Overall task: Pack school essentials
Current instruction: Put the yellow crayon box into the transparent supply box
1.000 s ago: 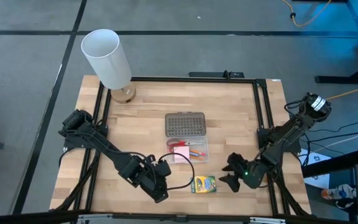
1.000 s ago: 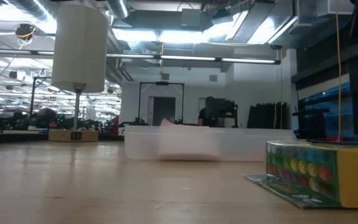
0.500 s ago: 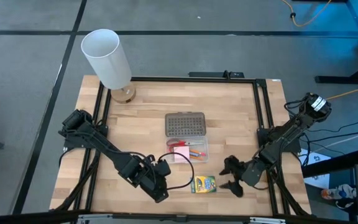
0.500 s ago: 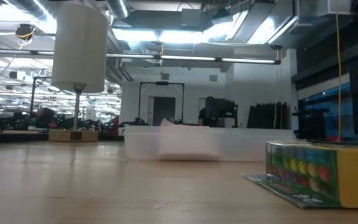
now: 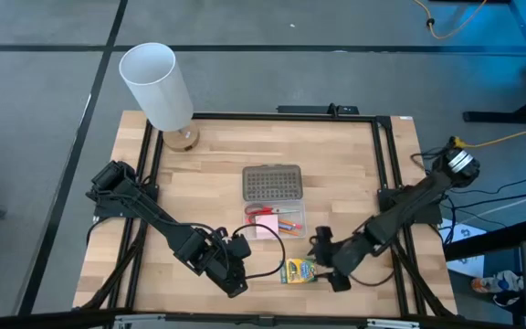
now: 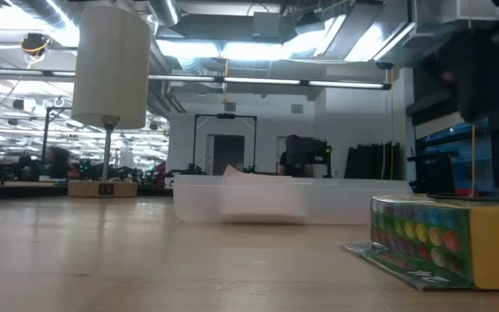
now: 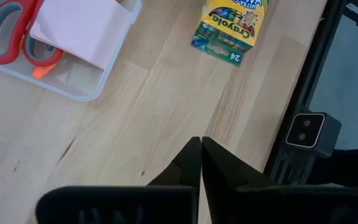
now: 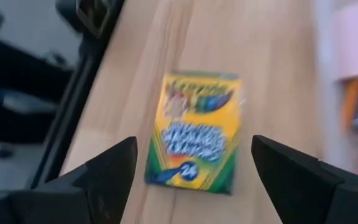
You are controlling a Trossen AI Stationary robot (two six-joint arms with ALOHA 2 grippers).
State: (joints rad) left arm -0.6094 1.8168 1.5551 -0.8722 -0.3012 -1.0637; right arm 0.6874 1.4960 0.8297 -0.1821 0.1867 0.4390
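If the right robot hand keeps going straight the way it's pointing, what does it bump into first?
Most likely the crayon box. The right end effector is open, and the box lies flat on the table straight ahead between its fingers. How near it is can't be told exactly.

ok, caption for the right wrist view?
Right gripper, fingers open, hovers over the crayon box lying flat on the wooden table.

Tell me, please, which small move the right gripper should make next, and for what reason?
Probably lower the right gripper onto the crayon box and close. Its fingers are spread wide on either side of the box, which lies flat on the table outside the clear case. The left gripper waits shut nearby.
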